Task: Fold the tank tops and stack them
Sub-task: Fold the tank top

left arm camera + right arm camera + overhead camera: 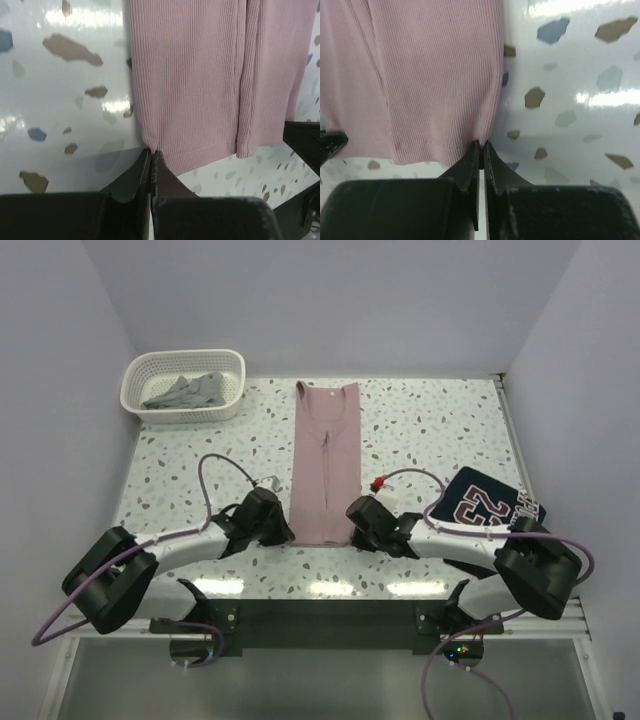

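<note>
The dusty pink tank top [325, 462] lies flat in a long narrow strip, both sides folded in, neck at the far end. My left gripper [287, 537] is shut on its near left hem corner [150, 145]. My right gripper [352, 537] is shut on its near right hem corner [484, 139]. The navy tank top [487, 504] with white-and-red lettering lies folded at the right, partly under my right arm. The grey tank top [187, 392] lies crumpled in the white basket [140, 370].
The white lattice basket stands at the far left corner of the speckled table [430, 430]. The table's right edge runs close by the navy top. Cables loop over both arms.
</note>
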